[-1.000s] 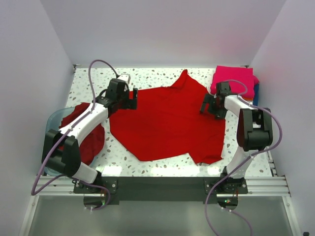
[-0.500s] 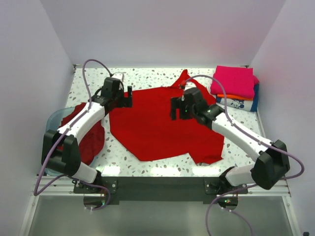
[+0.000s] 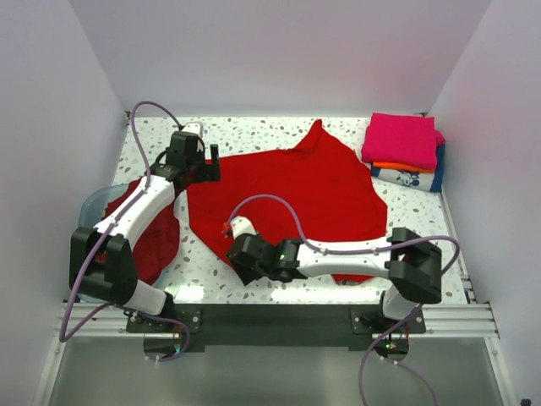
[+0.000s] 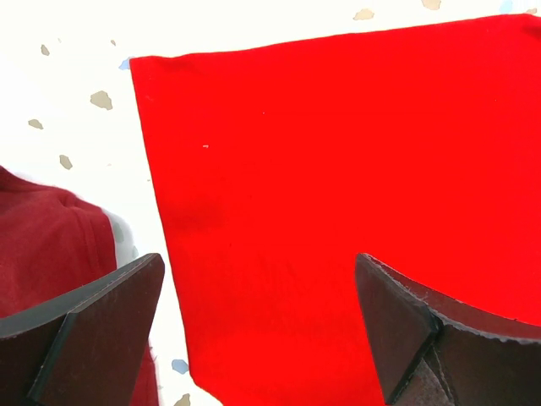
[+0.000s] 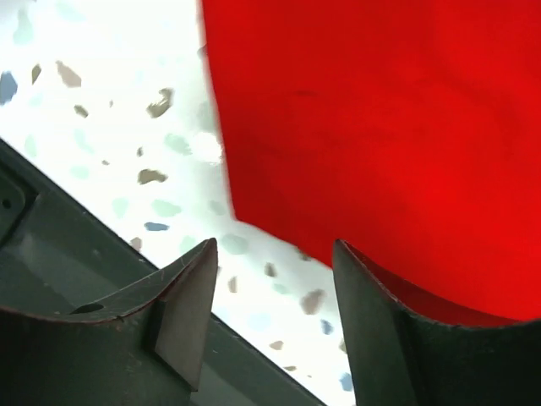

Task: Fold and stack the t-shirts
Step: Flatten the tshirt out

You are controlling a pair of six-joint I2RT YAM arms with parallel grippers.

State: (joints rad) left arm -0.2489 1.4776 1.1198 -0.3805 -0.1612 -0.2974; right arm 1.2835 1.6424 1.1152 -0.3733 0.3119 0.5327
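red t-shirt (image 3: 325, 179) lies flat; left jaws, right jaws parted

place: robot lab cell | white walls (image 3: 279, 59) | speckled table (image 3: 262, 131) | aluminium rail (image 3: 473, 319)

The right hand (image 3: 243, 264) is no longer by the far right edge of the spread red t-shirt (image 3: 296, 194). Having swept across the cloth, it now sits low at the shirt's near left corner, its fingers apart over that corner and the speckled bench (image 5: 84, 110). The left hand (image 3: 210, 167) has edged slightly outward at the shirt's far left corner, fingers spread wide.
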